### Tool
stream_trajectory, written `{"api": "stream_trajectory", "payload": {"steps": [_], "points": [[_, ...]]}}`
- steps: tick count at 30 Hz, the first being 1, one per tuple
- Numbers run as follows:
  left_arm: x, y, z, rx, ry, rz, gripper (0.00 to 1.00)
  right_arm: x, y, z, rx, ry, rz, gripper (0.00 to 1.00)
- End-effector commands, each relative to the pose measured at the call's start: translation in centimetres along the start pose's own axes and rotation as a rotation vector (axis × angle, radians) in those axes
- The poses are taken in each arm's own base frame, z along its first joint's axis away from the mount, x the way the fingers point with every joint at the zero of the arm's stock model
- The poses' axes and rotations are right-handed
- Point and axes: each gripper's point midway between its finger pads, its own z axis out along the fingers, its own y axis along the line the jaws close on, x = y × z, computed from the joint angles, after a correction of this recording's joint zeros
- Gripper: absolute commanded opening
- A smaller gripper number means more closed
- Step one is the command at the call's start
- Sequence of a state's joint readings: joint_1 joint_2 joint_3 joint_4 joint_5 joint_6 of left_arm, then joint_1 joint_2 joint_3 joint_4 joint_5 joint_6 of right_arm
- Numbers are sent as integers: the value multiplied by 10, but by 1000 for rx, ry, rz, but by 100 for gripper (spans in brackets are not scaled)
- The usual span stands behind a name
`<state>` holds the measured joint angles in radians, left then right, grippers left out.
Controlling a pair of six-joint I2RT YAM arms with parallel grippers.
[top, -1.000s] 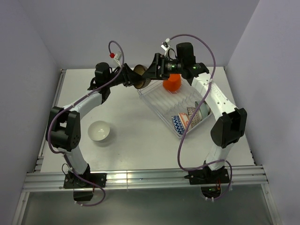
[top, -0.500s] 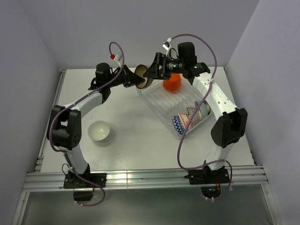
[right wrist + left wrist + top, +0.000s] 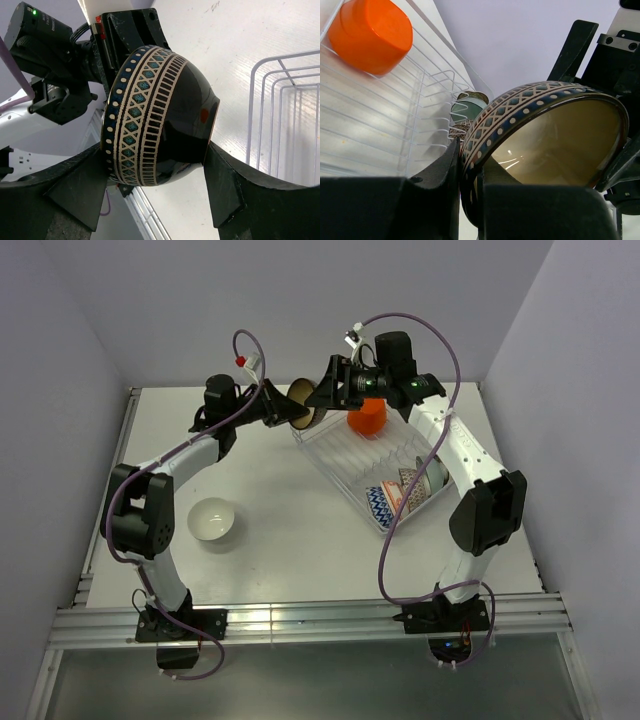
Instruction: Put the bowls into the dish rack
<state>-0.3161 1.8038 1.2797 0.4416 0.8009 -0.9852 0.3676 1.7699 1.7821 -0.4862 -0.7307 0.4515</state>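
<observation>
Handover is happening above the dish rack's [image 3: 345, 455] far corner. The left gripper [image 3: 470, 165], open a second ago, is now pinching the rim of the dark patterned bowl [image 3: 550, 135], while the right gripper [image 3: 155, 165] is clasping its body from both sides. Both arms are crowding together near the back wall [image 3: 300, 300]. The orange bowl [image 3: 367, 417] is sitting just beside them, and bare tines [image 3: 372, 462] are standing free toward the packed near end.

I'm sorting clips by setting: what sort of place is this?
Probably a robotics test cell, not a kitchen: plain walls box in a white table edged by a metal mounting rail; the dish rack seems a prop.
</observation>
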Motion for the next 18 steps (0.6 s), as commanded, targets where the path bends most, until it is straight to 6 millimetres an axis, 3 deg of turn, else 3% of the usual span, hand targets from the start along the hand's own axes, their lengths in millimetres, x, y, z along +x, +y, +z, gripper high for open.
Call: {"api": "stream_trajectory", "payload": {"steps": [1, 2, 5, 18], "points": [[-17, -42, 4, 111, -28, 97, 8, -15, 23, -1, -41, -37, -75, 8], [-16, -42, 4, 109, -27, 98, 17, -16, 23, -2, -40, -42, -78, 0], [-15, -38, 4, 97, -21, 96, 33, -21, 24, -4, -39, -58, -89, 0], [-11, -22, 7, 43, -12, 80, 55, -30, 2, -15, 34, -90, -69, 0]]}}
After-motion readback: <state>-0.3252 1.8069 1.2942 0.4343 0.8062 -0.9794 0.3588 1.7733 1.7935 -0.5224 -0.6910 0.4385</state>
